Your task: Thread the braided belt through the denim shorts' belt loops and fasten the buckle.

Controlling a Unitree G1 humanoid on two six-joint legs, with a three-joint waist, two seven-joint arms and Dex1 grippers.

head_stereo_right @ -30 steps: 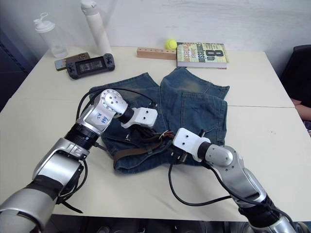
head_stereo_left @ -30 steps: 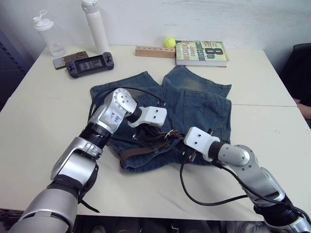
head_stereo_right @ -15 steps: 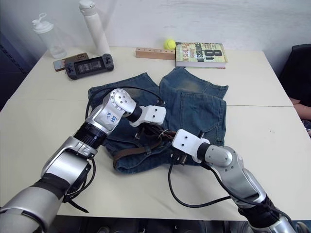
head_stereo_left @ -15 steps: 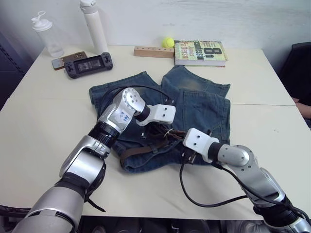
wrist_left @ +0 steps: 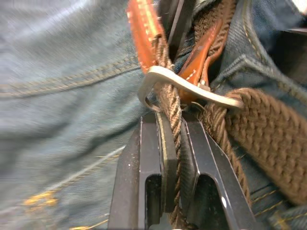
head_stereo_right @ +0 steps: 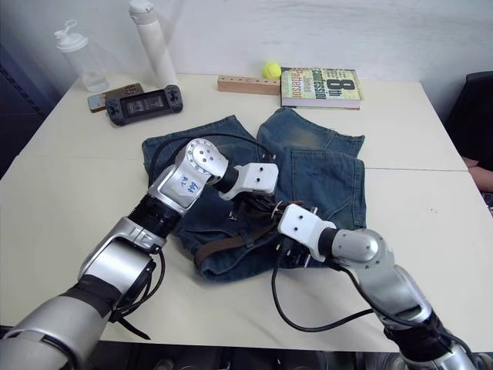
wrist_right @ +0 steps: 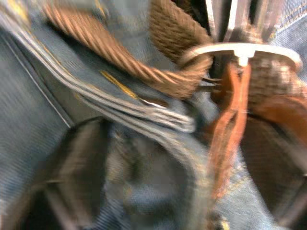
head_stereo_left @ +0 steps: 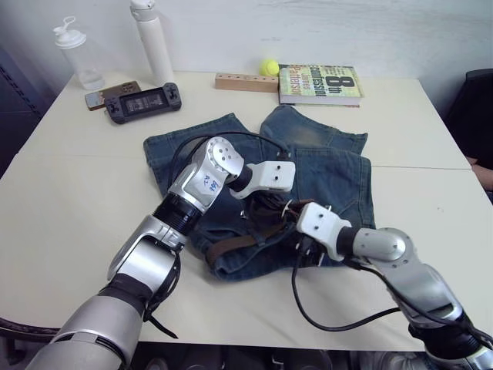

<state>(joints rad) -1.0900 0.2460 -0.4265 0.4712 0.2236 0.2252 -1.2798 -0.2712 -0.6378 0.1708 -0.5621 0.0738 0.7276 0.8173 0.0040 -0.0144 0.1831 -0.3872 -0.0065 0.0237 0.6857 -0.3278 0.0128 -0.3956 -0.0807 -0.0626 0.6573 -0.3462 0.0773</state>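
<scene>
One braided belt (head_stereo_left: 245,240) lies bunched along the near waistband of the denim shorts (head_stereo_left: 327,166), which are spread flat mid-desk (head_stereo_left: 69,193). Left gripper (wrist_left: 171,158) has its jaws nearly closed on a strand of the belt, right at the silver buckle (wrist_left: 189,86) with the tan leather ends just past it. Right gripper (head_stereo_left: 302,248) is pressed down on the shorts' near edge beside the buckle; its wrist view is blurred, but its jaws stand wide apart; cannot tell whether they are moving. The two grippers sit close together over the waistband. A loose loop of belt trails toward the shorts' near left corner. Far side of the desk: clear shaker bottle (head_stereo_left: 75,54), contents not visible, white bottle (head_stereo_left: 153,42), game handheld (head_stereo_left: 143,102) with a phone (head_stereo_left: 108,95) beside it, wooden block (head_stereo_left: 246,82), tennis ball (head_stereo_left: 269,67), book (head_stereo_left: 319,84). White wall behind.
</scene>
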